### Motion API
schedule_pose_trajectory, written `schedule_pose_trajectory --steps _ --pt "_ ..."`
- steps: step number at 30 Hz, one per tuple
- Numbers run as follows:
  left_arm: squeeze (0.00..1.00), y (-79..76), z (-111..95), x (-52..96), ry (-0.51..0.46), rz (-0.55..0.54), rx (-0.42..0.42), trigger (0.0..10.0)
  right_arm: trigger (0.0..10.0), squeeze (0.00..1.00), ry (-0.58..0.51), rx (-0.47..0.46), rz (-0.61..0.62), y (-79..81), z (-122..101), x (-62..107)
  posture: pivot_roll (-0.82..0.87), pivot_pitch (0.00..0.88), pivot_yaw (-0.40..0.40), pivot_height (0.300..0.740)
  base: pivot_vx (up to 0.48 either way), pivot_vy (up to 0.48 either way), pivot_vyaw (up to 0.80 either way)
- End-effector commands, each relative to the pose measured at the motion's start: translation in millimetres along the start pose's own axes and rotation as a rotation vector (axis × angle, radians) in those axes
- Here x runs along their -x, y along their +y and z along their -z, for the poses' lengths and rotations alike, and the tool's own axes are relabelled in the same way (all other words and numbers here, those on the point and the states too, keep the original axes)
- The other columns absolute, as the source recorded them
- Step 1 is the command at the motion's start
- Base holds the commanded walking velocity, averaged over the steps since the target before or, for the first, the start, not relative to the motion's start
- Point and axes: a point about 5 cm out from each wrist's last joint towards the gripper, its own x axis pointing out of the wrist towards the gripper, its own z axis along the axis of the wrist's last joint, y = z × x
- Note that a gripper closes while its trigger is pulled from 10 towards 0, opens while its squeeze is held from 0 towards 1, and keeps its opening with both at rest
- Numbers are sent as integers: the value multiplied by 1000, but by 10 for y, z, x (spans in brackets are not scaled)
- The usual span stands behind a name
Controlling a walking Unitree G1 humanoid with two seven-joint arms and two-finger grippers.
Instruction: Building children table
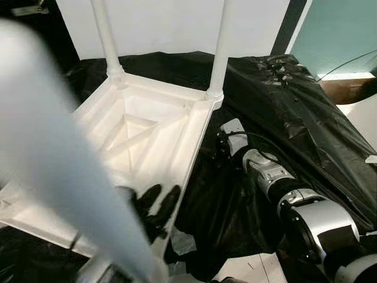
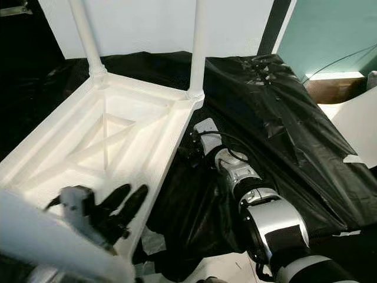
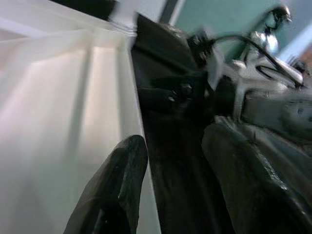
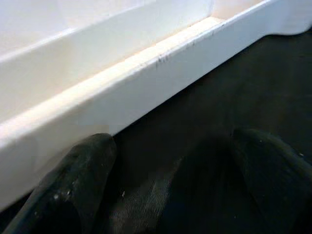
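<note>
The white children's table lies upside down on a black plastic sheet. Two white legs stand at its far corners. A blurred white shape, perhaps a third leg, runs very close to the camera down to the near right corner. My left gripper is open at the table's right rim near that corner. One finger is over the white inside, the other over the sheet. My right gripper is open, low on the sheet beside the table's right side rail.
The black sheet covers the ground around the table and bunches up in folds at the right. A white wall stands behind, with a teal wall at the far right. Pale floor shows at the sheet's near edge.
</note>
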Motion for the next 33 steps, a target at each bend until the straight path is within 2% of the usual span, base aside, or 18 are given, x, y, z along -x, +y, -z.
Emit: schedule_pose_trajectory --steps 1,2,3,5,7,11,13,18,21,23,27,29,31,33 --pt "0 -58 129 -107 63 77 4 10000 10000 0 -40 -18 -51 117 -109 -76 174 96 -47 740 0 0 0" --pt "0 -48 154 -217 73 80 -16 10000 10000 0 -56 -23 -64 164 -146 -103 168 97 -44 740 0 0 0" --pt "0 -48 154 -217 73 80 -16 10000 10000 0 -56 -23 -64 164 -146 -103 168 97 -44 740 0 0 0" --pt "0 -39 173 -382 77 75 -54 10000 10000 0 -76 -28 -84 233 -197 -140 163 98 -41 740 0 0 0" --pt "0 -39 173 -382 77 75 -54 10000 10000 0 -76 -28 -84 233 -197 -140 163 98 -41 740 0 0 0" --pt "0 -105 144 -687 51 84 -88 10000 10000 0 -88 -34 -112 301 -239 -173 150 111 -29 740 0 0 0" --pt "0 -134 140 -738 45 96 -88 10000 10000 0 -88 -34 -114 306 -243 -177 150 111 -29 740 0 0 0" --pt "0 -302 179 -1084 44 112 -138 10000 10000 0 -87 -30 -101 265 -260 -171 147 116 -27 740 0 0 0" --pt "0 -340 179 -1166 36 110 -149 10000 10000 0 -89 -36 -97 245 -267 -165 147 116 -27 740 0 0 0" --pt "0 -398 137 -1309 16 100 -180 10000 10000 0 -97 -23 -67 188 -277 -147 143 114 -25 740 0 0 0" --pt "0 -422 108 -1384 2 90 -198 10000 10000 0 -104 -14 -46 139 -275 -125 139 115 -25 740 0 0 0" --pt "0 -328 55 -1376 -16 54 -218 10000 10000 0 -110 -1 -20 66 -235 -78 138 114 -27 740 0 0 0" --pt "0 -328 55 -1376 -16 54 -218 10000 10000 0 -110 -1 -20 66 -235 -78 138 114 -27 740 0 0 0" --pt "0 -162 -26 -1300 -38 36 -232 10000 10000 0 -117 18 28 -42 -181 -7 142 113 -32 740 0 0 0"
